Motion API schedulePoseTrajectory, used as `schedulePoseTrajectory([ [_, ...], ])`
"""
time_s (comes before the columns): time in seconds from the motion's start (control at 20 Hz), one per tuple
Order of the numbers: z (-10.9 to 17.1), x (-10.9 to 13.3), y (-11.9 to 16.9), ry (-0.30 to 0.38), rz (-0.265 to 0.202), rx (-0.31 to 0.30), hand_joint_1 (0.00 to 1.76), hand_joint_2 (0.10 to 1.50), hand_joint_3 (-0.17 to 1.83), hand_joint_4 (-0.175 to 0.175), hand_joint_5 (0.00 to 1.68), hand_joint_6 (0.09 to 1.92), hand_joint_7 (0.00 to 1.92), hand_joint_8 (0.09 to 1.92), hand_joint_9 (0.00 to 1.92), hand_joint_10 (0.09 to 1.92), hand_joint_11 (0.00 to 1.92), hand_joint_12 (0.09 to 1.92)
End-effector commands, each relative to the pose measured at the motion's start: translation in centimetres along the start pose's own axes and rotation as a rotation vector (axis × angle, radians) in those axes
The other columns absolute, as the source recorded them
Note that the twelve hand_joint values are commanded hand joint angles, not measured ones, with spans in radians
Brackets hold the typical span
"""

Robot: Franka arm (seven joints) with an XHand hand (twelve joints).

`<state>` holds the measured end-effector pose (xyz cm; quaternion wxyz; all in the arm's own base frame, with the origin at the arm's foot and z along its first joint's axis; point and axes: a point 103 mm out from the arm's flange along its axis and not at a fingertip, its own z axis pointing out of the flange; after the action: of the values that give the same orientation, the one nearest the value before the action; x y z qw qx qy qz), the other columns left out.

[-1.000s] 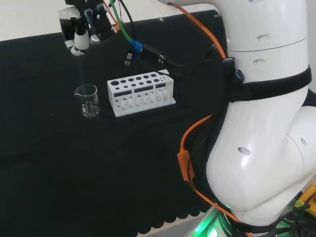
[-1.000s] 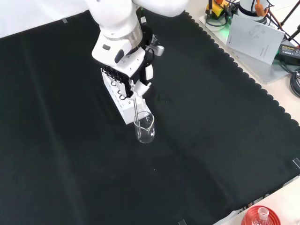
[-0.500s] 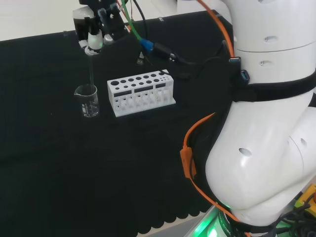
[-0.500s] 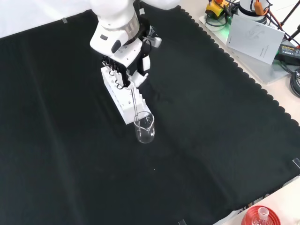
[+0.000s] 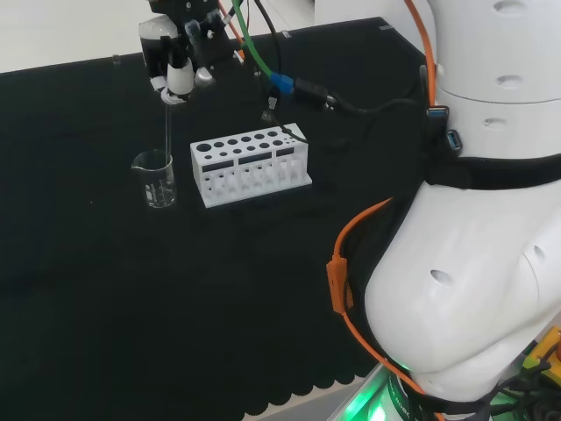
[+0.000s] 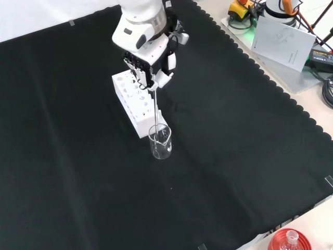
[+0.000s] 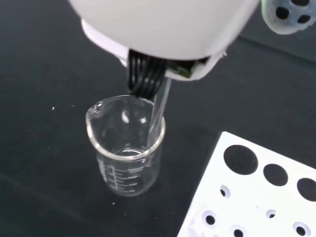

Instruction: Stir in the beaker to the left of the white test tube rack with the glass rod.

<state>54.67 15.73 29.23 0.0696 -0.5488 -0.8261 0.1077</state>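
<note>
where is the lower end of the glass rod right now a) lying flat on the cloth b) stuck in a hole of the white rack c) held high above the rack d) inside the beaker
d: the wrist view shows the glass rod passing down through the rim of the beaker, and the front view shows the hand holding its upper end, beside the white rack.

Robotics lab bench set up as chemistry station. Black cloth (image 6: 78, 172) with scalloped edge covers bench. White test tube rack (image 5: 251, 165) and clear graduated beaker (image 5: 155, 178) stand on it. Big white robot arm (image 5: 473, 219) trails orange, green and black cables (image 5: 289, 83). Electronics, wiring and paper sheet (image 6: 283, 39) crowd bench edge in front view.
</note>
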Motion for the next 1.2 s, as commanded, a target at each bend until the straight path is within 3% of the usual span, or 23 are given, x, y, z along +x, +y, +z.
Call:
schedulePoseTrajectory([
  [0.05, -0.3, 2.8, 0.2, -0.015, -0.014, -0.008, 1.34, 0.46, 0.93, -0.175, 1.30, 0.61, 1.57, 0.40, 1.83, 0.09, 1.70, 0.37],
  [0.6, 0.7, 4.6, 2.7, -0.024, -0.034, 0.028, 1.34, 0.46, 0.93, -0.175, 1.30, 0.61, 1.57, 0.40, 1.83, 0.09, 1.70, 0.37],
  [1.2, -0.1, 3.7, 3.9, -0.033, -0.044, 0.026, 1.34, 0.46, 0.93, -0.175, 1.30, 0.61, 1.57, 0.40, 1.83, 0.09, 1.70, 0.37],
])
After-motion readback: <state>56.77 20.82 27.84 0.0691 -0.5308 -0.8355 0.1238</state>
